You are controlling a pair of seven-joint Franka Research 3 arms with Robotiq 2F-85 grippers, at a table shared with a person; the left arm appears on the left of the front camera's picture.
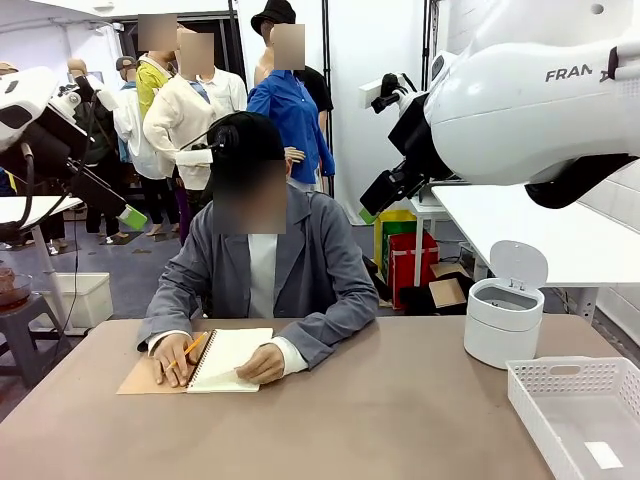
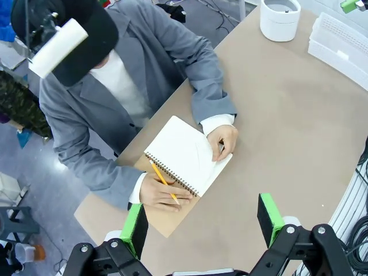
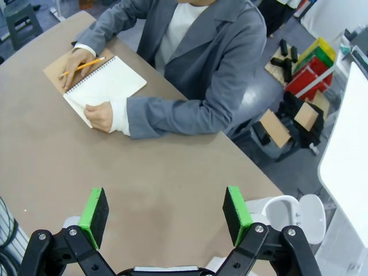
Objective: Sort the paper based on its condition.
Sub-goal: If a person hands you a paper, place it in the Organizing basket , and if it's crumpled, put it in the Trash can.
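No loose paper is in view. A spiral notebook [image 1: 232, 358] [image 2: 187, 154] [image 3: 103, 86] with a tan cover lies open at the table's far left, in front of a seated person. One of the person's hands holds a yellow pencil [image 1: 190, 350] over it, and the other rests on the white page. My left gripper [image 2: 202, 224] hangs open and empty high above the table on the notebook's side. My right gripper [image 3: 165, 214] is open and empty too, high over the table's right part.
A white bin [image 1: 503, 320] [image 2: 280, 20] with its lid up stands at the far right. A white mesh basket [image 1: 575, 400] [image 2: 339, 40] sits at the near right corner. Bare brown tabletop [image 1: 380, 410] spreads across the middle.
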